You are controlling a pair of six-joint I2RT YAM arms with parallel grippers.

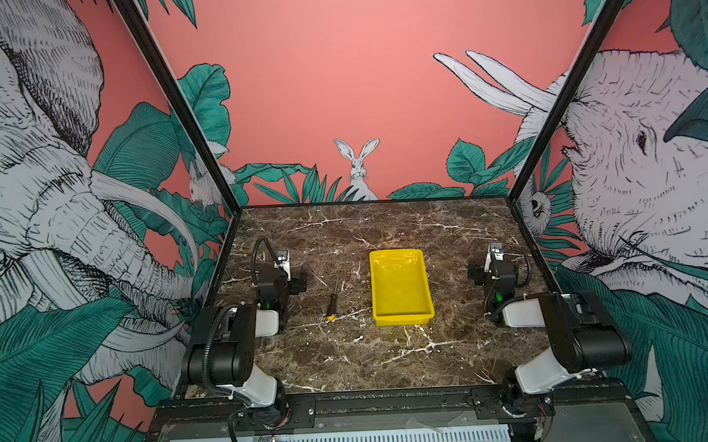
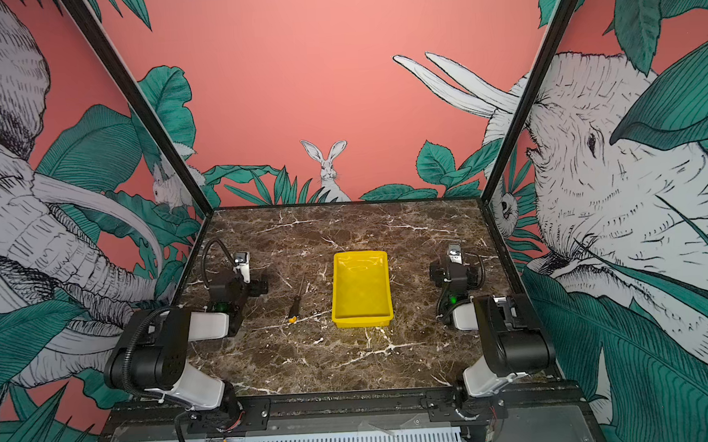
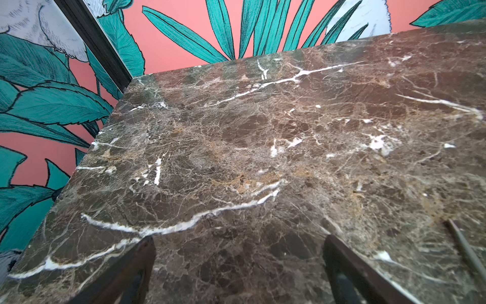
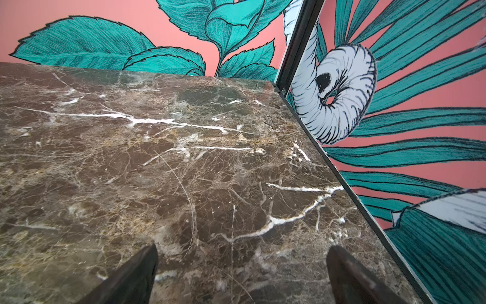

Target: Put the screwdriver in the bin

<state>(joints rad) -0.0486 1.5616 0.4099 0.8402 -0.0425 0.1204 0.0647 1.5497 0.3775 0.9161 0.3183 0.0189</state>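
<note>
The tabletop (image 1: 351,355) is showing as dark brown marble run through with white veins. Pink wallpaper (image 1: 337,85) with green leaves, elephants and a rabbit (image 1: 358,167) is closing it in on three sides. Black frame posts (image 1: 176,102) are rising from the two far corners. A black rail (image 1: 395,400) is running along the near edge, where both arms are mounted.

The bin (image 1: 403,320), bright yellow, is sitting near the middle with its long side running away from the rail. The screwdriver (image 1: 332,304) is lying flat on the marble near the bin's left wall, not touching it (yellow butt toward the rail, thin shaft pointing at the back wall), between the bin and the left arm.

The left gripper (image 3: 239,238) is hovering over bare marble toward the left side, its fingers spread wide and holding nothing. The right gripper (image 4: 243,248) is doing likewise by the right edge, its jaws standing apart and gripping nothing.

Bare marble is lying open behind the bin up to the back wall, and in front of it down to the rail.
</note>
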